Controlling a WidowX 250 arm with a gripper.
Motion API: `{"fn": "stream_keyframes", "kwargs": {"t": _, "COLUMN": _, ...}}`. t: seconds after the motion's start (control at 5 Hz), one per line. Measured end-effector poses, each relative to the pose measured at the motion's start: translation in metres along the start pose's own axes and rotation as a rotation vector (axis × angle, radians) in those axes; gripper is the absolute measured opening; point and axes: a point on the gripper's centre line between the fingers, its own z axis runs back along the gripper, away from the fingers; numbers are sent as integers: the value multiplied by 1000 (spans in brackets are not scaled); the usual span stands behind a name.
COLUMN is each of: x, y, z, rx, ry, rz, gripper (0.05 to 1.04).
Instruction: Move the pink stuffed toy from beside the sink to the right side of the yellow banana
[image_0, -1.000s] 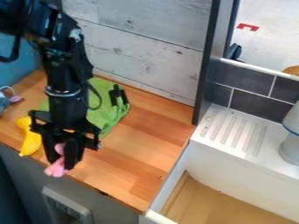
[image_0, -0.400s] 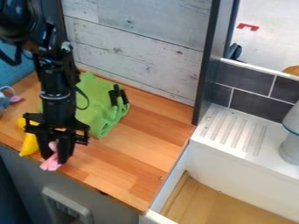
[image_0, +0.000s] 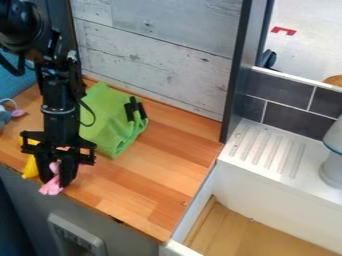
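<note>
And here, at the near side of the green cloth, a pink thing is pinched in the black gripper, looking light, soft and pliable, perhaps bendy enough to slip if caught by an end. The middle looks the surest hold, squeezed gently, clear of the yellow thing, also nearside of the cloth; beyond, dark pieces lie on it.

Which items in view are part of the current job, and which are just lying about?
In the job:
- gripper
- pink object, held in it

Lying about:
- yellow object, partly behind the gripper
- green cloth
- black pieces on the cloth
- grey-white object beside the ridged drainboard
</note>
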Motion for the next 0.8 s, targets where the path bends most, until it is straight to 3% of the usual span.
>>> {"fn": "stream_keyframes", "kwargs": {"t": 0.2, "x": 2, "y": -2, "z": 0, "rx": -50, "ry": -11, "rz": 24, "gripper": 795}}
{"fn": "stream_keyframes", "kwargs": {"t": 0.4, "x": 5, "y": -4, "z": 19, "rx": -72, "ry": -83, "rz": 25, "gripper": 999}}
{"fn": "stream_keyframes", "kwargs": {"t": 0.8, "x": 11, "y": -25, "z": 76, "rx": -65, "ry": -232, "rz": -57, "gripper": 1001}}
